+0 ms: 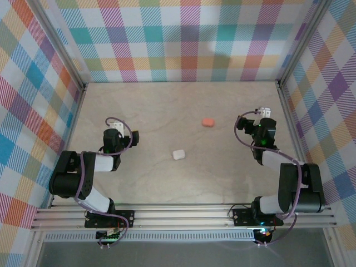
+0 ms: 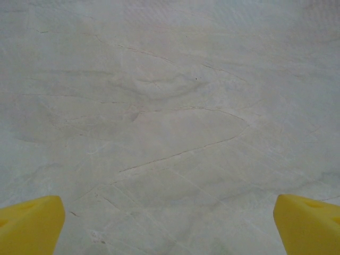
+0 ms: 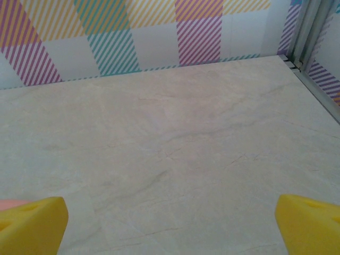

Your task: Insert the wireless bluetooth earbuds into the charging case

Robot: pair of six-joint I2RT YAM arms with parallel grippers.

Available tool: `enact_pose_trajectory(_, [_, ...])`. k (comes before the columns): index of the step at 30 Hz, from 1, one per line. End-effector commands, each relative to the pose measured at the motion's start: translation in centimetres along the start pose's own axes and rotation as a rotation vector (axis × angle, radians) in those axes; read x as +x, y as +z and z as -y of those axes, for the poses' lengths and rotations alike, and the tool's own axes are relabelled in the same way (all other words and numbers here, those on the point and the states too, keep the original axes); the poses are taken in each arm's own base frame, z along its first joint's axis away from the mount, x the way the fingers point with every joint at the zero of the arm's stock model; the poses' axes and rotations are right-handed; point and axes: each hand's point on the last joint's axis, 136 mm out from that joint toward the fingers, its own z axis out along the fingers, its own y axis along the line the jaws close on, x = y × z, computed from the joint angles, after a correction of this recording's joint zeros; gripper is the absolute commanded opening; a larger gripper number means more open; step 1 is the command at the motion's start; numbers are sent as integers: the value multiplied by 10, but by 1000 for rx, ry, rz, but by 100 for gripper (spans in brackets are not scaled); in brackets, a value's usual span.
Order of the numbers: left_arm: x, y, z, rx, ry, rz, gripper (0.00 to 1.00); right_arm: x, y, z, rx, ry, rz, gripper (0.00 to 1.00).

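A closed salmon-pink charging case (image 1: 207, 122) lies on the tabletop right of centre. A closed white charging case (image 1: 178, 154) sits nearer the arms, around the middle. No earbuds can be made out; they are hidden or too small to see. My left gripper (image 1: 114, 123) hovers over bare table at the left, well apart from both cases. Its yellow fingers (image 2: 32, 223) stand wide apart, so the gripper (image 2: 170, 223) is open and empty. My right gripper (image 1: 262, 113) is at the right, also open (image 3: 170, 223) and empty. A sliver of the pink case (image 3: 8, 203) peeks out behind its left finger.
Checked fabric walls (image 1: 183, 39) enclose the marble-patterned table (image 1: 167, 105) on three sides, with metal corner posts (image 1: 283, 94). An aluminium rail (image 1: 183, 214) runs along the near edge by the arm bases.
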Motion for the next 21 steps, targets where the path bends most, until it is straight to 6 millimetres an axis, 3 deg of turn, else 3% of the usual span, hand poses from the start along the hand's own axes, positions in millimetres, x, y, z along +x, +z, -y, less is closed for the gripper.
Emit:
enact_pose_trajectory(1, [-8, 1, -3, 0, -16, 31, 100, -3, -5, -8, -48, -34, 2, 100])
enact_pose_trajectory(6, [-8, 1, -3, -1, -16, 30, 100, 10, -8, -4, -27, -9, -62, 100])
enact_pose_trajectory(9, [-9, 1, -3, 1, -15, 32, 100, 32, -11, -4, -34, 6, -75, 100])
enact_pose_trajectory(16, [-9, 1, -3, -1, -16, 32, 100, 59, 6, -6, -60, -10, -39, 100])
enact_pose_trajectory(21, [-9, 1, -4, -2, -17, 33, 100, 60, 7, -8, -60, -20, -53, 100])
